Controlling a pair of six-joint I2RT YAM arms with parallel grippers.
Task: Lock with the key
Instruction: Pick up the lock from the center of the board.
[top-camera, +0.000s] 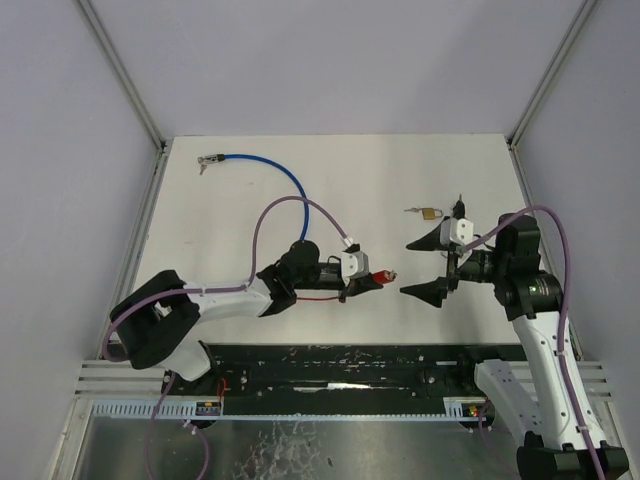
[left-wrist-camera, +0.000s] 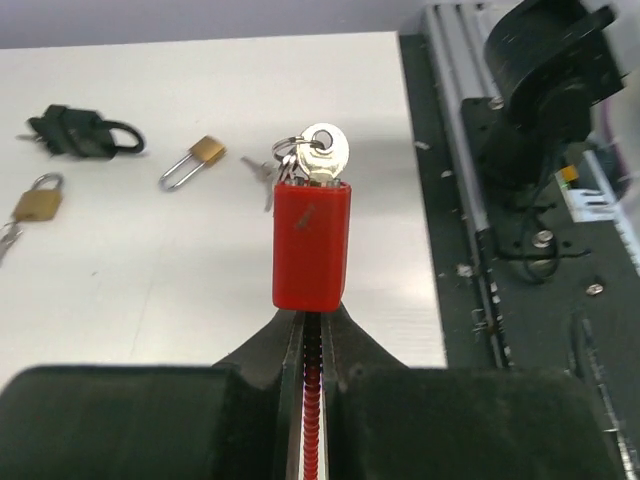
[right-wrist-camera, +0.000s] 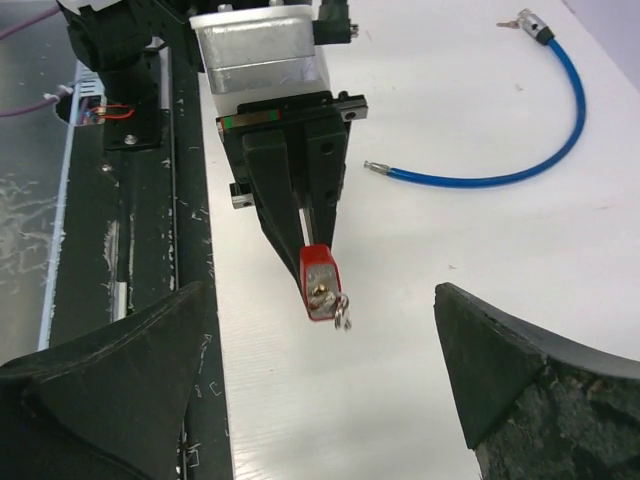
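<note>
My left gripper (top-camera: 368, 279) (left-wrist-camera: 312, 318) is shut on the thin red ribbed shackle cord just behind the red padlock (top-camera: 383, 272) (left-wrist-camera: 312, 245) and holds the lock above the table, pointing right. A silver key (left-wrist-camera: 325, 152) on a ring sticks out of the lock's end face. My right gripper (top-camera: 420, 267) (right-wrist-camera: 325, 370) faces that end, wide open with nothing in it. Its two dark fingers (right-wrist-camera: 120, 380) stand either side of the red padlock (right-wrist-camera: 320, 282), a short way off.
A small brass padlock (top-camera: 428, 212) (left-wrist-camera: 195, 160) lies near the right gripper. A black padlock (left-wrist-camera: 75, 133), another brass one (left-wrist-camera: 38, 197) and a loose key (left-wrist-camera: 262, 172) lie nearby. A blue cable lock (top-camera: 270, 170) (right-wrist-camera: 520, 150) curves across the far left. Black base rails (top-camera: 330, 365) run along the near edge.
</note>
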